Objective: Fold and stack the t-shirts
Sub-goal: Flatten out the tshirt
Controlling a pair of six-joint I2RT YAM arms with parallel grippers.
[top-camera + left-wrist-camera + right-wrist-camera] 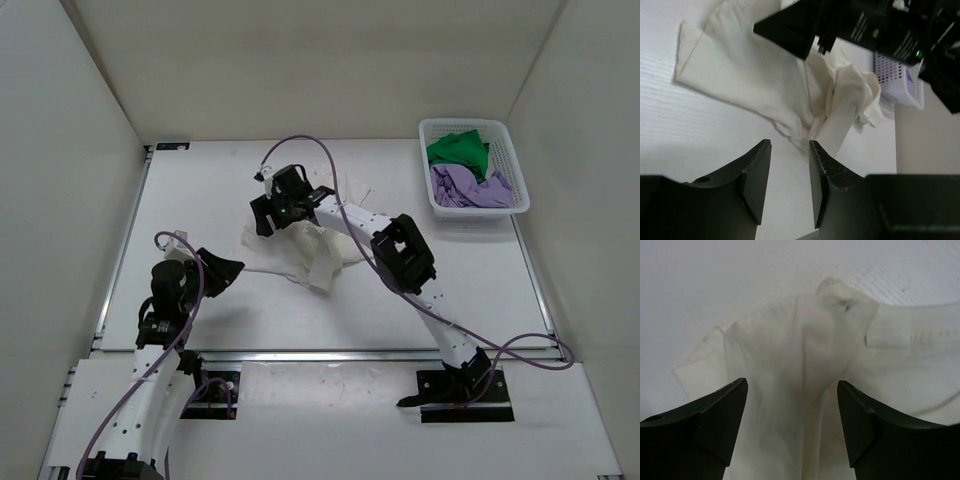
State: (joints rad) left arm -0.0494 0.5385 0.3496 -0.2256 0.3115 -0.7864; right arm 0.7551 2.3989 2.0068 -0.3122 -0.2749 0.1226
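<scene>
Judging by the layout, the task is barely begun: nothing folded, nothing stacked. Cream-white t-shirt (300,252) lies crumpled at centre frame on the desk (200,200), bunched into ridges with one sleeve or flap sticking out toward lower centre; not spread flat. Green t-shirt (458,148) and lavender t-shirt (470,188) sit wadded in the white lattice basket (470,125) at upper right, green toward the back, lavender toward the front, both unfolded. Right tool (278,212) hangs over the upper-left part of the cream shirt; in the wrist view its jaws stand wide with a raised hump of cloth between and below them, gripping nothing, and contact with the fabric cannot be told. Left tool (222,270) sits at lower left, just beside the shirt's near edge; its jaws are parted with a moderate gap, empty, over bare desk. What is left: flatten and fold the cream shirt, then pull, fold and stack the other two. Likely current step is reaching to grab and spread the first shirt.
</scene>
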